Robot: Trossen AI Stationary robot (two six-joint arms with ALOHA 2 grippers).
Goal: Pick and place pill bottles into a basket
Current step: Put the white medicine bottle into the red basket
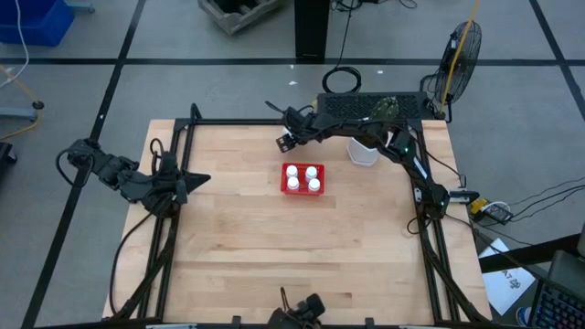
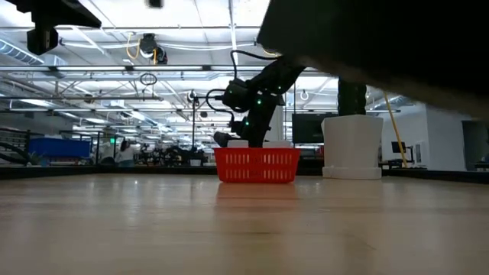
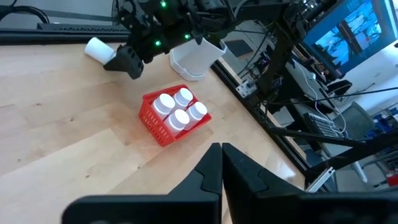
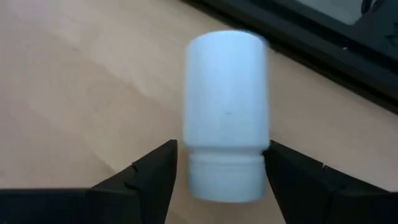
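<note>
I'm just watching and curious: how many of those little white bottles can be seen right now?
5. Four pill bottles stand upright in the red basket. A fifth bottle lies on the table between the open fingers of the right end effector. Others may be hidden.

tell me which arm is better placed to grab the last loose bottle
Right. The right gripper already has its open fingers either side of the lying pill bottle behind the basket; the left gripper sits shut at the table's left edge.

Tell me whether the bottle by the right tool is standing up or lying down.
Lying down. The bottle rests on its side on the table, between the right tool's open fingers.
</note>
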